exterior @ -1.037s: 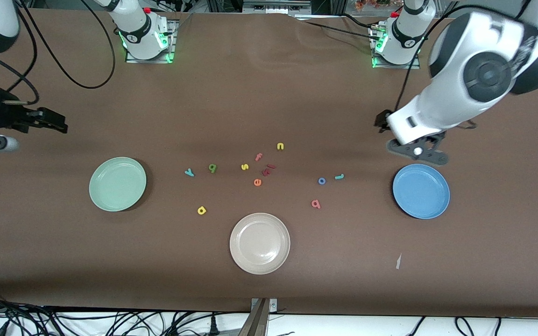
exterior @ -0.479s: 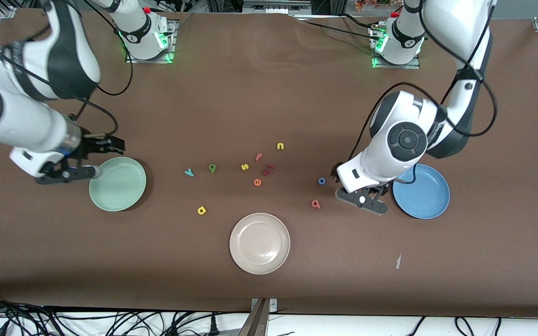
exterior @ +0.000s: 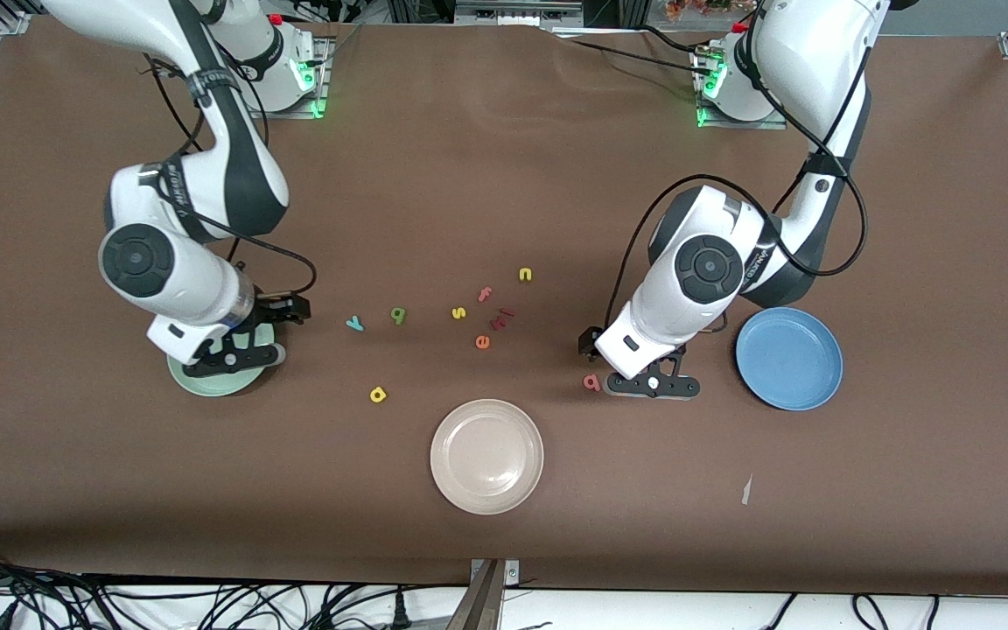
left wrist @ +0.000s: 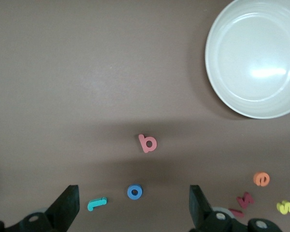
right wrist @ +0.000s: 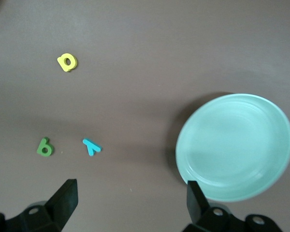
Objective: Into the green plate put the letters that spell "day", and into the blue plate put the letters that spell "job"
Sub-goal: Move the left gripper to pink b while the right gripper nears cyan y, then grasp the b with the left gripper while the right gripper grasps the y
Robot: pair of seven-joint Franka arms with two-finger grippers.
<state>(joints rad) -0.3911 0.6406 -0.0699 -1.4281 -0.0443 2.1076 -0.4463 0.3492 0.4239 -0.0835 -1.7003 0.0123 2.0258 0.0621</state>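
My left gripper (exterior: 651,385) hangs open and empty over the table between the salmon b (exterior: 591,381) and the blue plate (exterior: 788,358). Its wrist view shows the blue o (left wrist: 134,192) and teal j (left wrist: 97,203) lying between the spread fingers of the left gripper (left wrist: 133,207), with the b (left wrist: 147,143) beside them. My right gripper (exterior: 228,357) is open over the green plate (exterior: 206,385). The teal y (right wrist: 92,146), green g (right wrist: 45,147) and yellow a (right wrist: 67,62) lie on the cloth beside the green plate (right wrist: 237,145); the right gripper (right wrist: 130,200) holds nothing.
A beige plate (exterior: 486,456) sits nearer the front camera at mid-table. Spare letters lie in the middle: yellow s (exterior: 458,312), pink f (exterior: 485,294), yellow n (exterior: 525,275), orange e (exterior: 482,342) and dark red pieces (exterior: 502,317). A paper scrap (exterior: 746,490) lies near the front edge.
Both arms swung in from the table's ends. The right gripper came over the green plate; the left gripper moved from the blue plate to over the o and j. No letter moved.
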